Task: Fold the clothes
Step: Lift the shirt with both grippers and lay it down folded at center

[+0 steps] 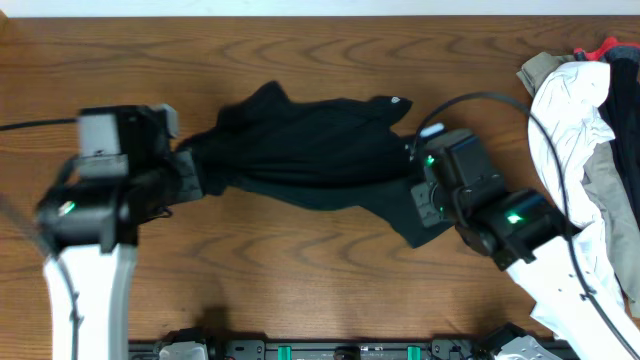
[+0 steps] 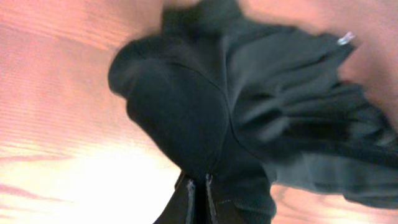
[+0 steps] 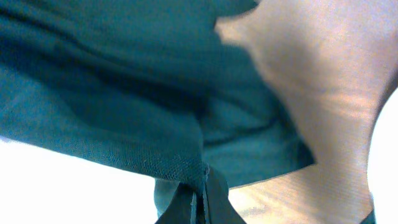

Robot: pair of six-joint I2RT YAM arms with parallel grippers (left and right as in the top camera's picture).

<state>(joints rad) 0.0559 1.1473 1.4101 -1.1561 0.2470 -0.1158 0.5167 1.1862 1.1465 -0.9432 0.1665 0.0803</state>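
The black shirt, soft and matte, hangs bunched in deep folds above the middle of the wood-grain table, drawn into a rough band between the two arms. The left gripper is pinched tight on the shirt's rounded left end, fabric ballooning above its dark fingers. The right gripper is likewise clamped on an edge at the right end, where a fine knit weave shows. A heap of pale, crumpled garments sits at the table's right edge, apart from the shirt.
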